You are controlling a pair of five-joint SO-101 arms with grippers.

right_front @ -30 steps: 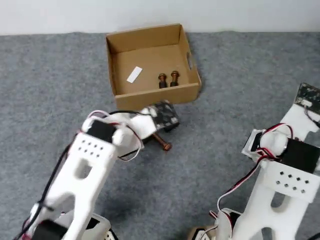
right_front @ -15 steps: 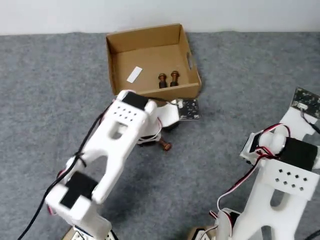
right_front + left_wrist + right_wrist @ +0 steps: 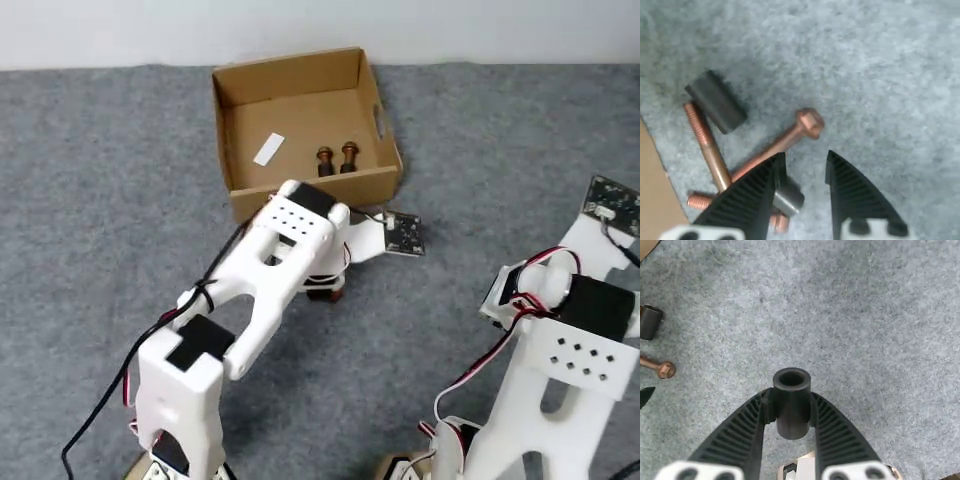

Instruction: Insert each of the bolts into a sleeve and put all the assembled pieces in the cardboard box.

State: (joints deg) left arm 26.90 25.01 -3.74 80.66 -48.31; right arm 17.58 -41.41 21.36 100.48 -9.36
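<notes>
The left wrist view gives what the white left arm [image 3: 270,270] covers in the high view. There the left claw [image 3: 805,160], its ribbed jaws spread, hangs over a copper-coloured hex-head bolt [image 3: 790,140]. That bolt lies against a second copper bolt [image 3: 705,145], with a loose black cylindrical sleeve [image 3: 715,102] just beside it.

From above, only a copper speck [image 3: 325,293] peeks out near the front wall of the brown cardboard box [image 3: 310,190]. The box holds two bolted pieces [image 3: 337,158] and a white slip [image 3: 269,149].

The right wrist view shows the right claw [image 3: 791,402] pinching another black sleeve [image 3: 791,420], bore towards the camera, above the grey carpet [image 3: 880,315].

A greyish piece [image 3: 788,198] under one jaw is too hidden to identify.
</notes>
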